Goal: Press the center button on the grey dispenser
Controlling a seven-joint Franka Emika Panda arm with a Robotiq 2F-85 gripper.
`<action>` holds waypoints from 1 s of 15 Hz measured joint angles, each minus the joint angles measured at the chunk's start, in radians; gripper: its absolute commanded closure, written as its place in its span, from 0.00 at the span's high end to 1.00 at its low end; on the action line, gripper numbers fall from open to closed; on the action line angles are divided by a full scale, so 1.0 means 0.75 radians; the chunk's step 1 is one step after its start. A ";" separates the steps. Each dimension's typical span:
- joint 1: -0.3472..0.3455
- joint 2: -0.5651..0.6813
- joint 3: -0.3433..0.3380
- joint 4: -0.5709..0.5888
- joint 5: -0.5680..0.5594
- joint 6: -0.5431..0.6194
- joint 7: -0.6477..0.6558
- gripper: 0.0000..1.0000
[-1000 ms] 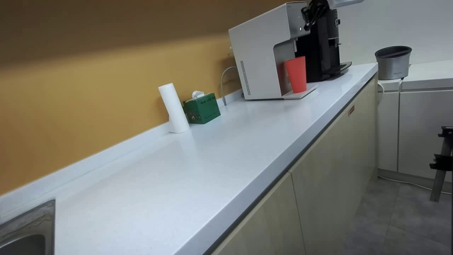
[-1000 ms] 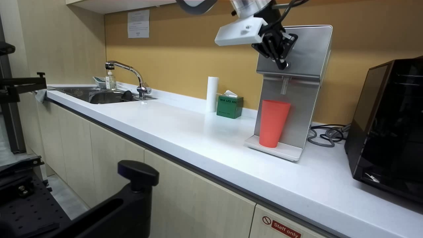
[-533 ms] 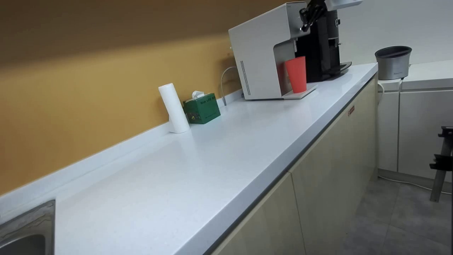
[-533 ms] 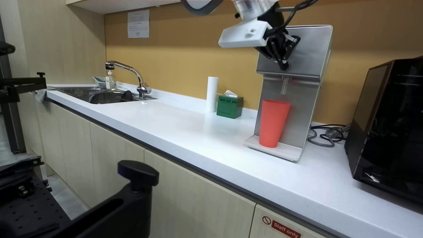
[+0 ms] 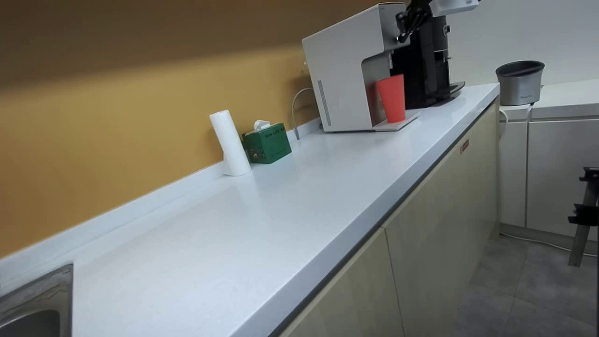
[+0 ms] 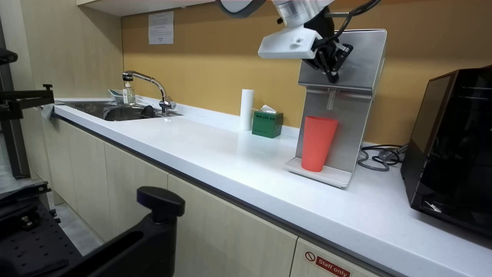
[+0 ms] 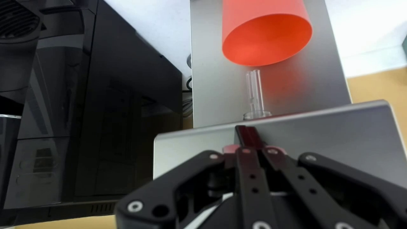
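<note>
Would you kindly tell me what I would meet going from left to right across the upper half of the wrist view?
Black machine, cables, grey dispenser with the red cup at its front, then just a corner of the green tissue box.

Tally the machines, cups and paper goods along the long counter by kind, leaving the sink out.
Machines: 2 (grey dispenser, black coffee machine)
Cups: 1 (red cup, standing on the dispenser's base)
Paper goods: 2 (white paper towel roll, green tissue box)
Total: 5
</note>
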 measured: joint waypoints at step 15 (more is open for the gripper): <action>-0.107 -0.151 0.093 -0.124 -0.326 -0.002 0.149 0.00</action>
